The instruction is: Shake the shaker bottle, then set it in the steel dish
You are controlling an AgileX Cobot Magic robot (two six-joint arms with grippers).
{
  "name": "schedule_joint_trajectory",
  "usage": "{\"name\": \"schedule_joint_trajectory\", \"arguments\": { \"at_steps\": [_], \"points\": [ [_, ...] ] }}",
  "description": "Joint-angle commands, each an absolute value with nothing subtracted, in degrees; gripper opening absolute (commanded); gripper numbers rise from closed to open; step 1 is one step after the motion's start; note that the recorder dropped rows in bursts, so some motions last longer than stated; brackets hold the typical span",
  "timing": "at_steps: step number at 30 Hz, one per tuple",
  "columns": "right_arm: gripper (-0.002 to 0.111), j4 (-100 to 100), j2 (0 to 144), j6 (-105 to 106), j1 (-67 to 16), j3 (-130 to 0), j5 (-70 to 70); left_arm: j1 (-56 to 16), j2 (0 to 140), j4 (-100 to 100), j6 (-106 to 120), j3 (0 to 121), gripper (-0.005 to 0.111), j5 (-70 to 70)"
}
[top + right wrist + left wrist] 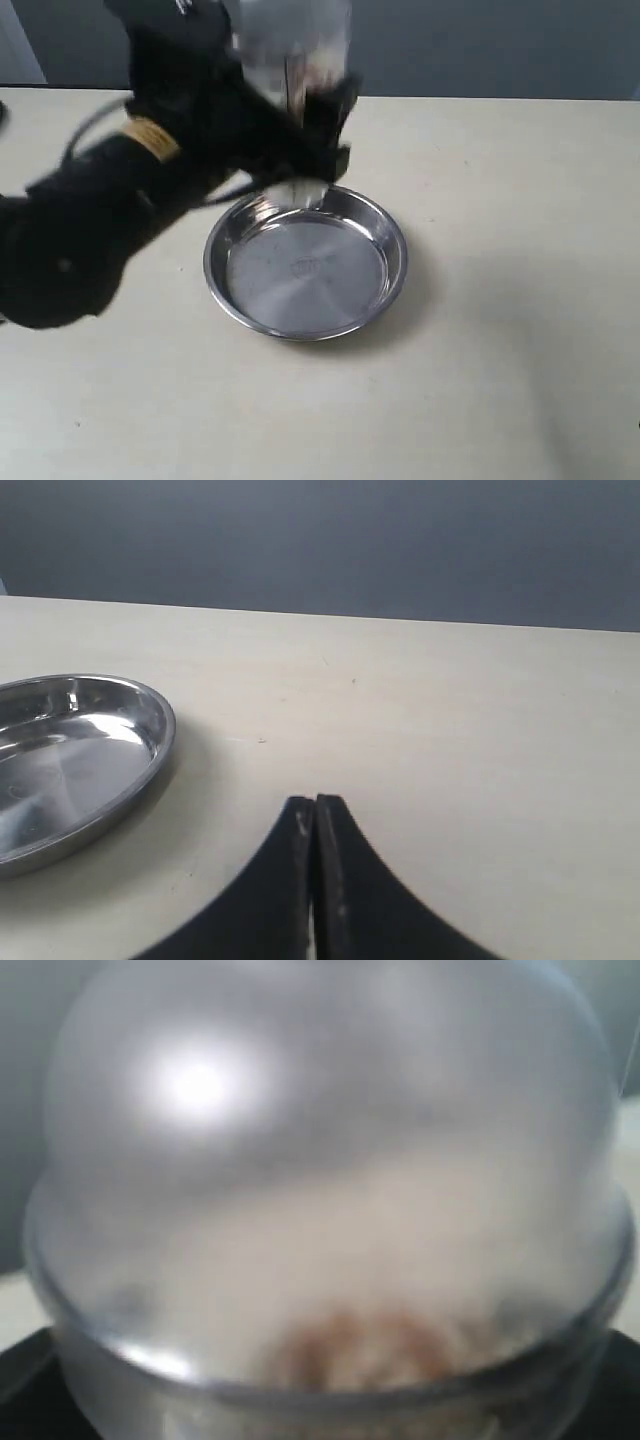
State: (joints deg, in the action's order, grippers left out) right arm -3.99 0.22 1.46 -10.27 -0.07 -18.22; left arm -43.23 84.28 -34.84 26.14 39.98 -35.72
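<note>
I see one shaker bottle (290, 50) and one steel dish (400, 250). My left claw (305, 120) is clamped around the bottle, holding it in the air above the side of the dish nearest the table's (500, 380) far edge, blurred. The dish sits mid-table with nothing in it. My right claw (316, 815) is pressed together, well above the table, off to the right of the dish.

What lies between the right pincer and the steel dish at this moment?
Only bare table. The right wrist view shows the shut right pincer standing apart from the steel dish, with nothing on the stretch between them.
</note>
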Motion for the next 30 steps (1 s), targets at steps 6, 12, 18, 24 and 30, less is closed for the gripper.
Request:
{"name": "schedule_joint_trajectory", "arguments": {
  "at_steps": [6,12,18,24,30],
  "points": [
    [-0.001,-3.73,0.0,1.49,-10.28,0.0,-17.47,-48.28,77.99,-24.86,25.49,42.42,0.0,-44.77],
    [-0.001,-3.73,0.0,1.49,-10.28,0.0,-17.47,-44.92,81.61,-39.62,30.14,39.2,0.0,-38.63],
    [-0.001,-3.73,0.0,1.49,-10.28,0.0,-17.47,-45.33,84.38,-30.8,28.5,38.54,0.0,-42.71],
    [-0.001,-3.73,0.0,1.49,-10.28,0.0,-17.47,-46.61,75.44,-25.39,28.5,44.4,0.0,-42.26],
    [-0.001,-3.73,0.0,1.49,-10.28,0.0,-17.47,-42.35,85.15,-36.07,23.77,36.74,0.0,-34.34]
  ]
}}
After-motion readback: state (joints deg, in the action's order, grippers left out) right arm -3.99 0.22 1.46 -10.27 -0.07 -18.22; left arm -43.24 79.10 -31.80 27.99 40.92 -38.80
